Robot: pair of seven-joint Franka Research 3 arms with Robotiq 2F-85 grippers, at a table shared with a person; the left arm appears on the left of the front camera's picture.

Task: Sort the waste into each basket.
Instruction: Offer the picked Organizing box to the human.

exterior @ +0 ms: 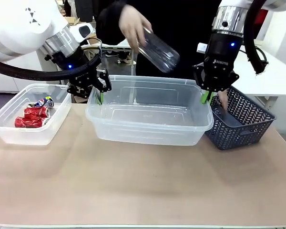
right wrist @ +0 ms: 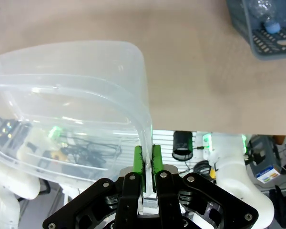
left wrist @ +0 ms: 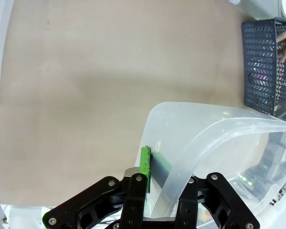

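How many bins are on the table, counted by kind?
Clear plastic tubs: 2, a small tub and a large tub
Dark blue lattice basket: 1
Total: 3

The bench [exterior: 143, 186] has a plain light-brown top under even, soft light. Behind it on the right stands a white table [exterior: 276, 78]. A cardboard box [exterior: 72, 20] sits far back on the left.
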